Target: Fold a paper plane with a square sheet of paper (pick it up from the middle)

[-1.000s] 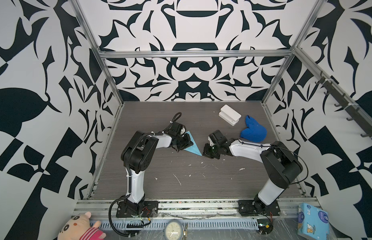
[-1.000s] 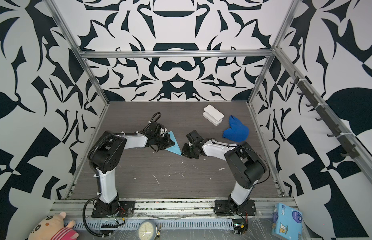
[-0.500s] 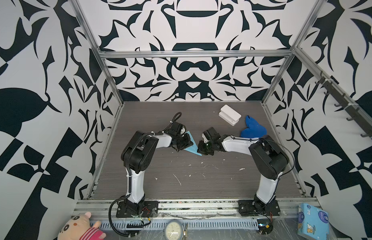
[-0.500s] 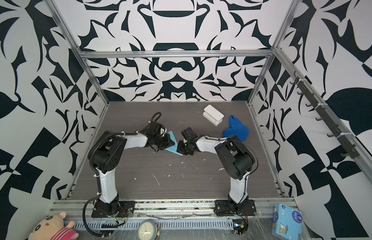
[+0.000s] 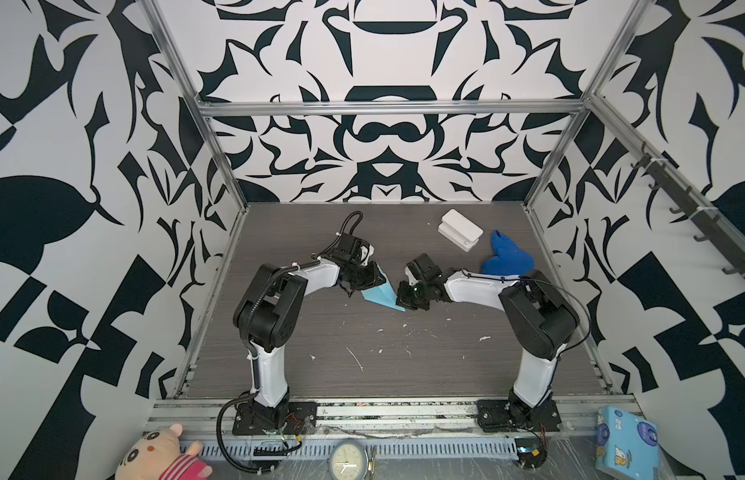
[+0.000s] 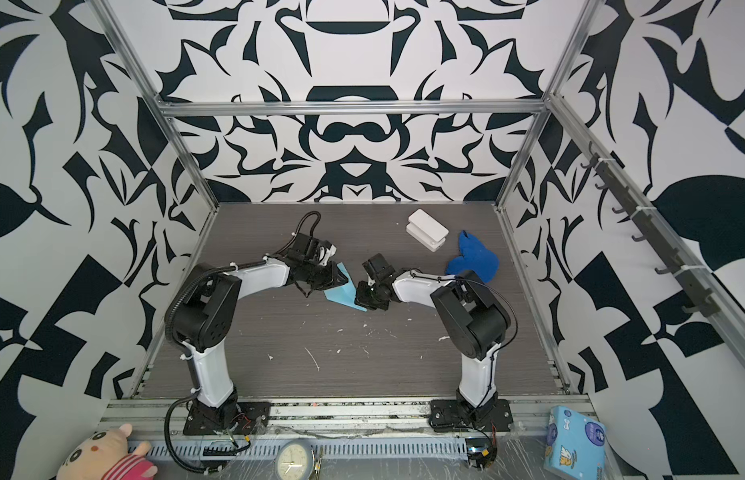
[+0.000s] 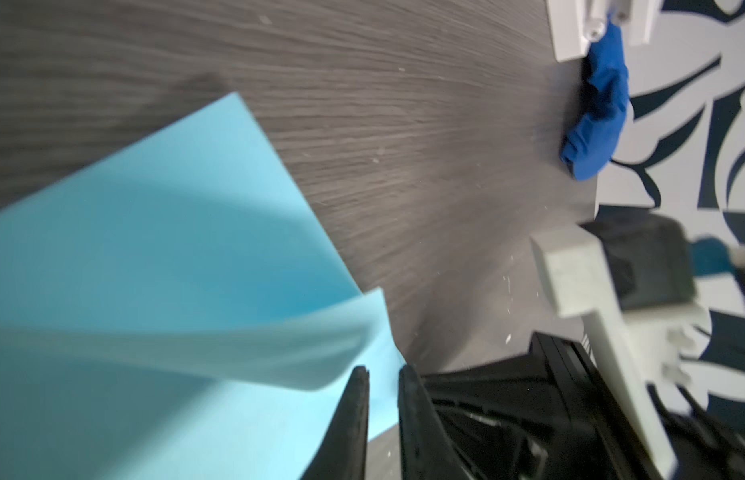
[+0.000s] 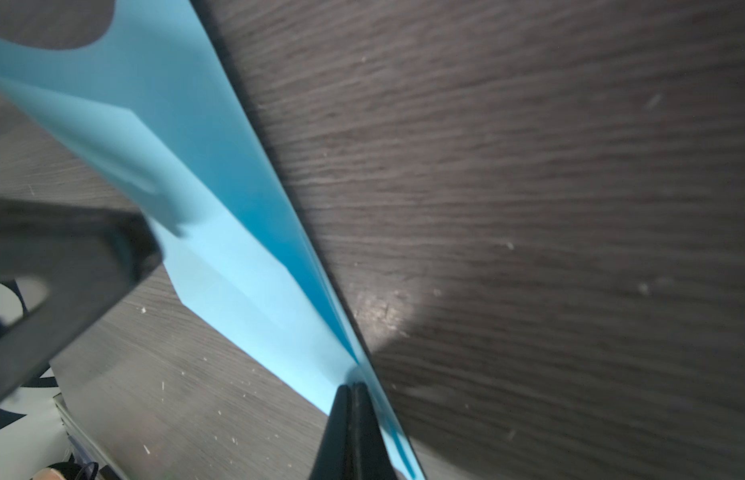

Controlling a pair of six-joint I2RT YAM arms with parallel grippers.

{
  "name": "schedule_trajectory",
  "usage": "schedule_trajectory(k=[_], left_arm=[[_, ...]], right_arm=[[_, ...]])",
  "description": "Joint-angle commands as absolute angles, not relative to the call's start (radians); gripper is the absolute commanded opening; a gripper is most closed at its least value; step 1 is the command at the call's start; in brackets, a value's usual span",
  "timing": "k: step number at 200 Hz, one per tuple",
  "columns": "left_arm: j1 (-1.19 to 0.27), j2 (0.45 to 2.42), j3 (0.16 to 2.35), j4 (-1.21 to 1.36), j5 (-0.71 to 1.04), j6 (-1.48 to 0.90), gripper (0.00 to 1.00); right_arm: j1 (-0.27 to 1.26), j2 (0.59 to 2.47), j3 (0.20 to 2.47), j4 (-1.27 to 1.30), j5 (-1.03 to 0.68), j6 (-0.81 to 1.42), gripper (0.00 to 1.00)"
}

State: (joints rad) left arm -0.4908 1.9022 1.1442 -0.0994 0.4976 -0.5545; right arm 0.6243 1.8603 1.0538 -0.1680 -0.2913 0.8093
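Note:
The square sheet of paper [image 5: 379, 296] [image 6: 341, 296] lies folded into a light-blue pointed wedge on the table's middle, between both grippers. My left gripper [image 5: 371, 285] [image 6: 336, 281] rests over its far, wide end. In the left wrist view the jaws [image 7: 383, 374] stand a narrow gap apart, nothing between them, with a curled flap of the paper [image 7: 154, 249] beside one fingertip. My right gripper [image 5: 405, 297] [image 6: 363, 297] is at the pointed near end. Its jaws [image 8: 349, 388] are shut, tips touching the paper [image 8: 238, 270] by a raised crease.
A white box [image 5: 460, 230] and a royal-blue cloth lump [image 5: 506, 257] [image 7: 599, 108] sit at the back right. Small white scraps [image 5: 356, 359] dot the wood-grain table [image 5: 404, 353]. A plush toy [image 5: 163, 455], a clock [image 5: 348, 459] and a printed box [image 5: 626, 442] lie beyond the front rail.
My right gripper has moved left, from beside the paper onto its pointed end. The left jaws have parted slightly; the left arm has risen a little.

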Motion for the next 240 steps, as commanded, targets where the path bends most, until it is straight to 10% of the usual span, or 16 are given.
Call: schedule_trajectory(k=[1,240], left_arm=[[-0.519,1.886,1.127,-0.156,0.510,-0.446,0.15],[-0.528,1.919,1.160,-0.133,0.497,-0.368,0.10]], right_arm=[[0.624,1.881,1.066,-0.256,-0.256,0.795,0.00],[0.624,1.907,1.065,-0.274,-0.254,0.802,0.00]])
